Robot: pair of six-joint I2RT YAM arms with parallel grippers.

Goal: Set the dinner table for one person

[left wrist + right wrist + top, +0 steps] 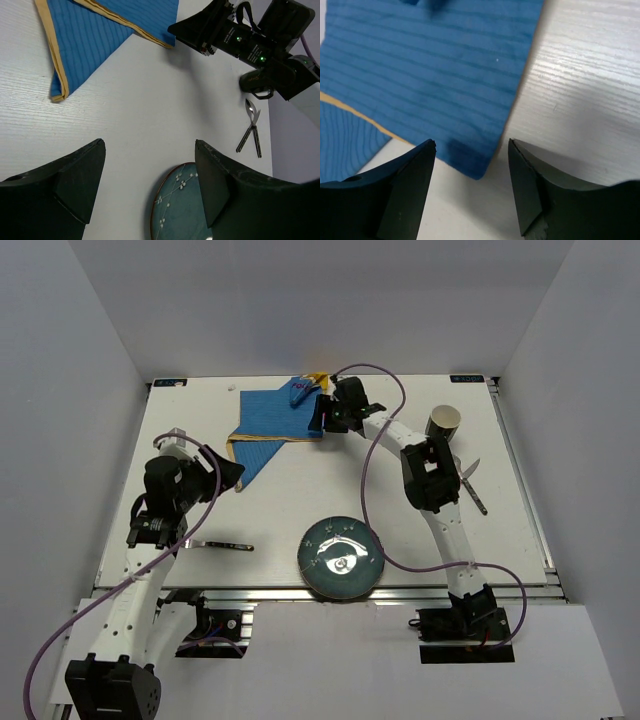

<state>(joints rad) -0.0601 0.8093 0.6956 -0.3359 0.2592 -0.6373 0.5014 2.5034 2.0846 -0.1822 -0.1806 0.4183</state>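
Corner sticker (467,379) on dinner table (290,505): writing too small.

Bare white rectangular tabletop (290,495) lies open between my left gripper (150,145) and the round dark teal ceramic plate (341,558) at the near edge. Beyond, the folded blue cloth placemat with yellow trim (270,418) and my outstretched right arm (432,475) block the way.

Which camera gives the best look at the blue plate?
Top external: the whole plate shows, near the table's front edge. The left wrist view cuts it off at the bottom; the right wrist view misses it.
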